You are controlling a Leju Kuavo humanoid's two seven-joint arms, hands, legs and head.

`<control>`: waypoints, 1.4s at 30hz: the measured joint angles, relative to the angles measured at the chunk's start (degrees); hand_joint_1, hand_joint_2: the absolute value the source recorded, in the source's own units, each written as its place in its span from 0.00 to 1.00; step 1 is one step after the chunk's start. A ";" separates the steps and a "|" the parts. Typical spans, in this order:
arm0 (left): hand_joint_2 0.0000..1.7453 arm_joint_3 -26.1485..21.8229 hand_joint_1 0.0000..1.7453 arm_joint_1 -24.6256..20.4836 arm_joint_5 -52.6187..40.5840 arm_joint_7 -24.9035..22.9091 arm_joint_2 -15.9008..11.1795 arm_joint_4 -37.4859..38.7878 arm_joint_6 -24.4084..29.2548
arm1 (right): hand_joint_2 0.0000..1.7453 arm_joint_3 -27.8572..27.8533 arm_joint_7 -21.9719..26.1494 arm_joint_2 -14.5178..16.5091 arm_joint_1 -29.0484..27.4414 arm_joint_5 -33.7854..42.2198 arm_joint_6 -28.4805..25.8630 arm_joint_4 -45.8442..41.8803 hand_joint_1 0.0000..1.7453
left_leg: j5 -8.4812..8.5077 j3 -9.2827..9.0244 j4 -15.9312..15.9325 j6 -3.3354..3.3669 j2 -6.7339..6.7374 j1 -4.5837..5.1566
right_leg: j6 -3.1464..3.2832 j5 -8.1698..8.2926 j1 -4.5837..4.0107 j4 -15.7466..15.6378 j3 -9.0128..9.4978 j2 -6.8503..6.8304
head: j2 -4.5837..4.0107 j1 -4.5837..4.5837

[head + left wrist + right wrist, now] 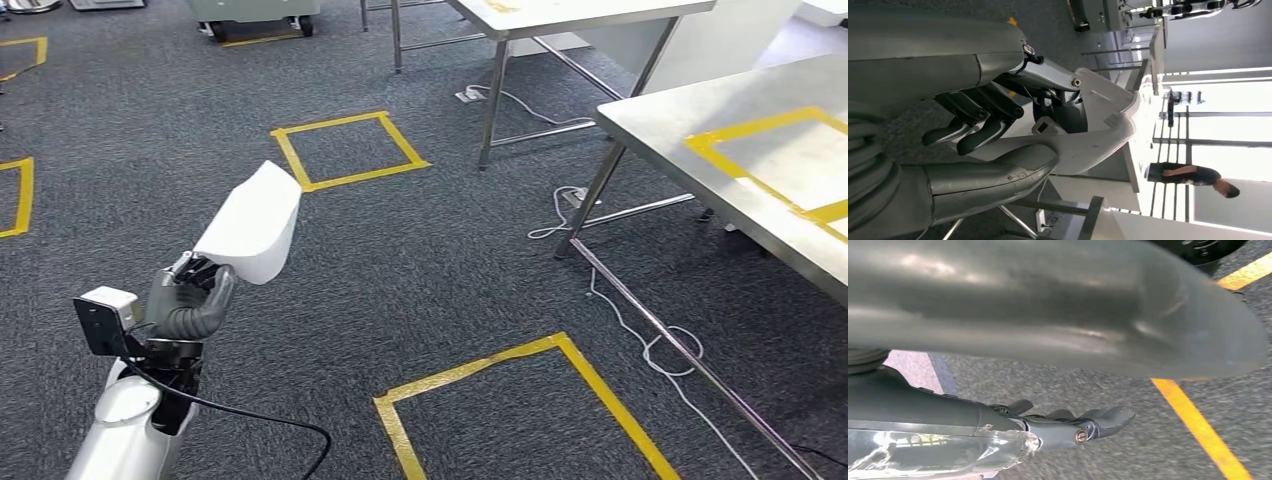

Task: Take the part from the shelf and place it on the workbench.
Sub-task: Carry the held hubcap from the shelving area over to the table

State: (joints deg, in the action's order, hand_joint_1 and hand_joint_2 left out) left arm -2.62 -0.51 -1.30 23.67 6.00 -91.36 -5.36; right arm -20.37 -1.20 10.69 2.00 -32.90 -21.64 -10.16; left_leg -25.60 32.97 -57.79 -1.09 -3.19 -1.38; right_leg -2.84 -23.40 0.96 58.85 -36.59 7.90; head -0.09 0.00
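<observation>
At 8 o'clock in the head view, the left hand (pixel 190 298) grips the part (pixel 252 222), a smooth white curved shell tilted up toward 1 o'clock over the carpet (pixel 420 260). Its ribbed inner face shows in the wrist view, where thumb and fingers partly cover it. The right hand (pixel 1068 425) hangs above the floor, fingers extended, holding nothing. At 3 o'clock stands the steel surface (pixel 680 110), cut off by the frame.

Part (pixel 252 222) in left hand (pixel 190 298); workbench (pixel 680 120) right.
</observation>
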 joint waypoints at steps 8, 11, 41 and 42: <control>1.00 -0.52 1.00 0.50 0.62 -0.64 -0.06 -0.57 0.03 | 0.00 -0.01 0.33 -0.02 0.04 -0.22 0.01 0.00 0.00 | -0.48 -0.52 0.15 1.32 6.54 0.81 | -0.24 -5.37 -0.38 12.99 -5.74 -7.97 | 0.00 -0.66; 1.00 -0.70 1.00 0.46 0.78 -0.72 -0.09 -0.58 -0.07 | 0.00 0.00 0.36 -0.04 0.16 -0.38 0.03 0.00 0.00 | -1.07 -1.21 0.05 0.61 8.39 1.25 | 0.47 -1.36 -0.96 2.54 0.34 -11.92 | 0.00 -0.62; 1.00 -1.25 1.00 0.13 0.32 -1.38 -0.46 -0.83 -1.17 | 0.00 -0.09 0.56 -0.28 0.08 -0.36 0.75 -0.20 0.00 | -1.15 -1.45 0.24 0.61 7.92 0.86 | 0.06 -1.42 -0.73 3.58 -0.66 -10.87 | 0.00 -0.39; 1.00 -1.23 1.00 0.07 0.32 -1.42 -0.44 -0.83 -1.19 | 0.00 -0.09 0.50 -0.28 0.14 -0.31 0.79 -0.21 0.00 | -1.30 -1.66 0.24 0.31 8.45 1.03 | 0.39 -0.88 -0.87 1.44 0.52 -11.70 | 0.00 -0.33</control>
State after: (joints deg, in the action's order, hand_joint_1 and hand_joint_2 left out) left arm -3.86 -0.44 -0.98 22.26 5.57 -92.19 -6.55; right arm -20.46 -0.70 10.40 2.14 -33.21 -20.85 -10.38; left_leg -26.90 31.31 -57.55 -0.77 5.26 -0.35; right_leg -2.45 -24.27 0.09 60.29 -36.06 -3.80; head -0.09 -0.34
